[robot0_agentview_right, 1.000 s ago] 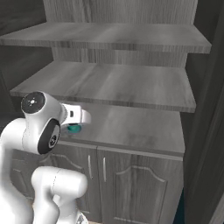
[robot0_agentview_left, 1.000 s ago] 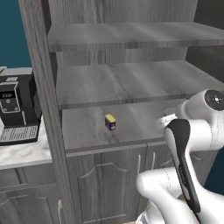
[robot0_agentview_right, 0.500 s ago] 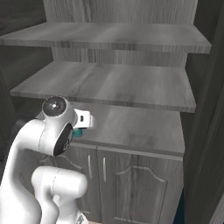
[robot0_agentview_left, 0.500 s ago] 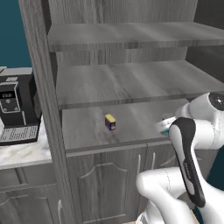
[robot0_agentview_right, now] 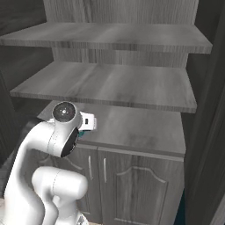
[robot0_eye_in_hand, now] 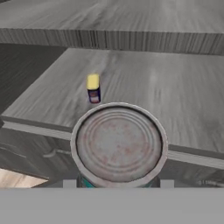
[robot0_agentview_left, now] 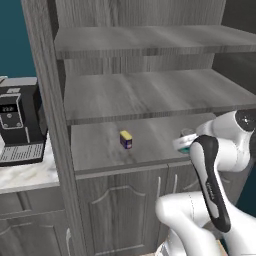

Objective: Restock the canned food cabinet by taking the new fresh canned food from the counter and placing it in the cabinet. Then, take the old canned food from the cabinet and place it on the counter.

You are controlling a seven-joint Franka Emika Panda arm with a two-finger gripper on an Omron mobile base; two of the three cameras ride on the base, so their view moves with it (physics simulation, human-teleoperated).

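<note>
Matt grey wood grain all over the cabinet (robot0_agentview_left: 150, 95), shelves and panelled doors alike. The teal can (robot0_eye_in_hand: 117, 146) shows a dull, ringed metal lid, faintly rust-speckled. Left, veined marble counter (robot0_agentview_left: 25, 175) under a glossy black coffee machine (robot0_agentview_left: 20, 125).

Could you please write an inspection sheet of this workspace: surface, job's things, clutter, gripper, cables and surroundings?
Surface: lowest open shelf of the cabinet, grey wood grain; marble counter to its left.
Job's things: old canned food upright on the lowest shelf; new fresh canned food, teal with silvery top, held at the shelf's front edge, not yet set down.
Clutter: coffee machine on the counter.
Gripper: gripper closed around the new can, fingertips visible on either side.
Cables: nothing seen.
Surroundings: upper shelves bare; panelled lower doors shut; teal wall behind the counter.
</note>
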